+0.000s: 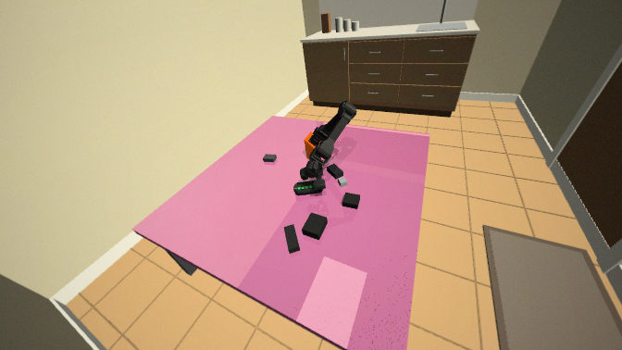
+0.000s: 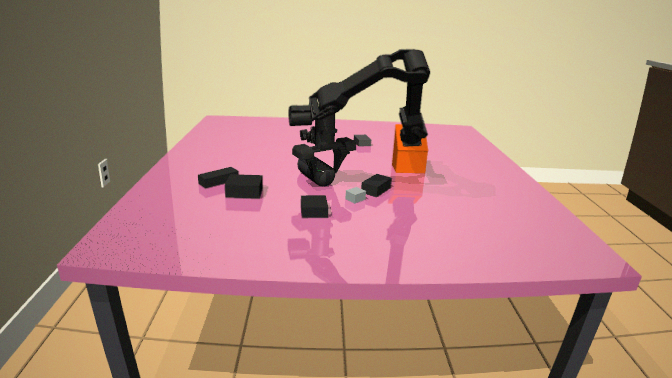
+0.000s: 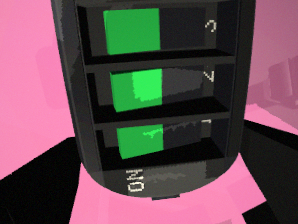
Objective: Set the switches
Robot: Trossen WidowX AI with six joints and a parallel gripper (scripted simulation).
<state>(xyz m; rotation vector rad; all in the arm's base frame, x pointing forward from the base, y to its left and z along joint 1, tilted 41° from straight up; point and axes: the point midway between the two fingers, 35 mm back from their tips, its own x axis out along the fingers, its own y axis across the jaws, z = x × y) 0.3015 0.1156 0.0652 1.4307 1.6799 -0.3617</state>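
The gripper pinches the controller across its width, the switch face lying between the jaws and its green ends in view, so the task looks barely begun: underside label unread, switches unset, release still ahead.

The robot is a slim arm of matte black links, rounded at the joints, with a thick cylindrical elbow housing at its highest bend. It rises from a bright orange box-shaped pedestal. A short black barrel juts sideways near the wrist. The gripper is black too, with blocky, flat-sided fingers. No cables, screws or markings can be made out.
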